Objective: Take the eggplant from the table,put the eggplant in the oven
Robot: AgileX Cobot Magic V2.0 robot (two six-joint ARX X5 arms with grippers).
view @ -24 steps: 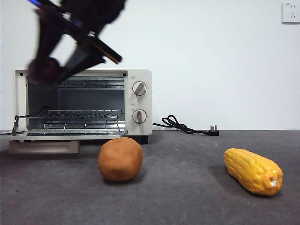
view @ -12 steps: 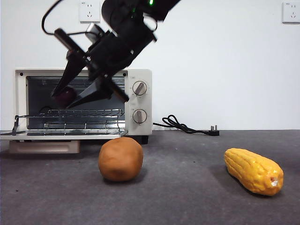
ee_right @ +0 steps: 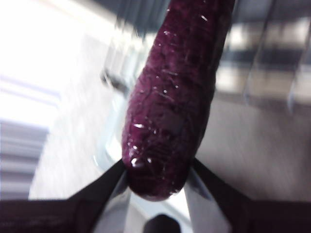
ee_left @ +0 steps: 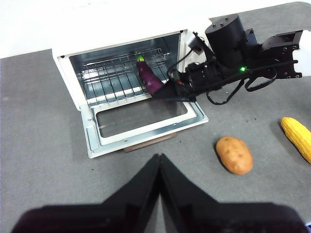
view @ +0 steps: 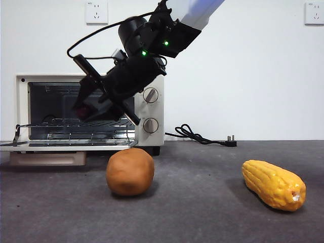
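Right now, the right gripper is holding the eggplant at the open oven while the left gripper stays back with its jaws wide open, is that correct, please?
Nearly. The left gripper does wait back from the oven, but its jaws are shut, tips meeting, as the left wrist view shows. The rest holds: the right gripper is clamped on the eggplant at the open oven, stem end over the wire rack.

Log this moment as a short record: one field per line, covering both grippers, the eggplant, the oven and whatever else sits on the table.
right gripper: shut on the eggplant, reaching into the oven's mouth
eggplant: held at one end, green stem tip pointing into the cavity, above the wire rack
oven: door folded down flat, cavity open
left gripper: jaws shut, held back above the table, holding nothing
table: dark grey
also on table: brown potato-like lump in front of the oven; corn cob off to the side
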